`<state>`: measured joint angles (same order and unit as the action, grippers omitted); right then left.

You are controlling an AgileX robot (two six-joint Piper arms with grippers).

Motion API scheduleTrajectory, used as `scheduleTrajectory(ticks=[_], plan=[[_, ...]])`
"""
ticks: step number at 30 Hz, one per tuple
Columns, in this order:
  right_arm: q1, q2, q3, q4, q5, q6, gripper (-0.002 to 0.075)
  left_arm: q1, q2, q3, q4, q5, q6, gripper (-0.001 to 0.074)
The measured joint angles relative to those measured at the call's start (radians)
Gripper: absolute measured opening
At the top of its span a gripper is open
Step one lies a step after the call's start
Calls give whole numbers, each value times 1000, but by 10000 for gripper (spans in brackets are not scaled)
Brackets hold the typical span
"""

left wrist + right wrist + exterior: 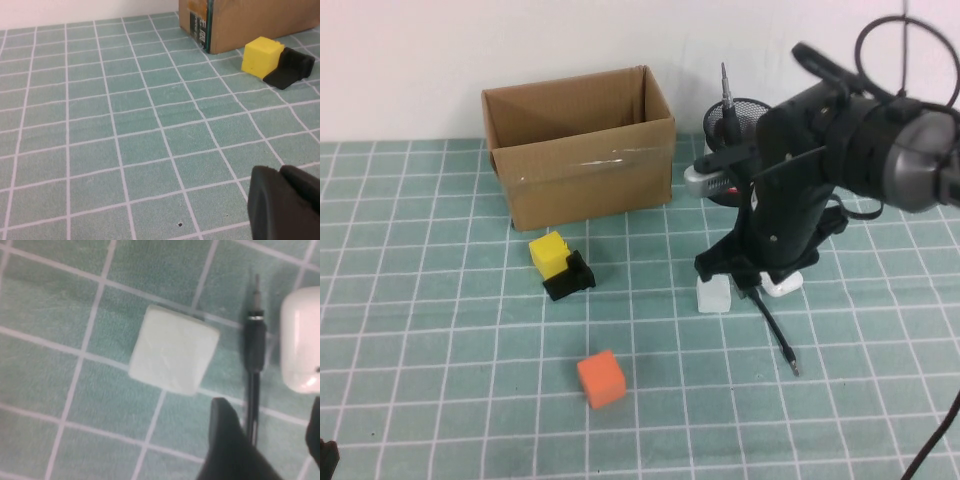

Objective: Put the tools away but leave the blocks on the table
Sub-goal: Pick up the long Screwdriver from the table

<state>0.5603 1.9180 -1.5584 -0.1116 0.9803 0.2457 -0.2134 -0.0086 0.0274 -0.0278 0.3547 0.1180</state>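
Note:
A thin black precision driver [775,335] [254,365] lies on the teal mat beside the white block [713,295] [173,350]. My right gripper [752,280] [270,440] hangs low over it, open, one finger on each side of its shaft. The black-handled screwdriver [727,108] stands in a black mesh cup [745,115]. My right arm's silver wrist camera shows beside the cup. Near the box sit the yellow block [549,250] [261,56] and the notched black block [570,275] [290,67]. The orange block [601,378] is nearer. My left gripper [285,200] is shut and empty, low at the near left.
An open cardboard box [580,155] [250,22] stands at the back centre. A white rounded case [782,285] [300,340] lies right next to the driver, under my right arm. A black cable [935,440] runs down the right edge.

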Motion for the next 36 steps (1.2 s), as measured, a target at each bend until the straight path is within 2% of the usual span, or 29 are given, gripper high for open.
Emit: scheduleTrajectory(ticks=[20, 36], plan=[[-21, 70, 0, 10, -67, -87, 283, 0, 0, 0, 0, 0, 0, -3], [-21, 93, 0, 2, -110, -115, 241, 0, 0, 0, 0, 0, 0, -3]])
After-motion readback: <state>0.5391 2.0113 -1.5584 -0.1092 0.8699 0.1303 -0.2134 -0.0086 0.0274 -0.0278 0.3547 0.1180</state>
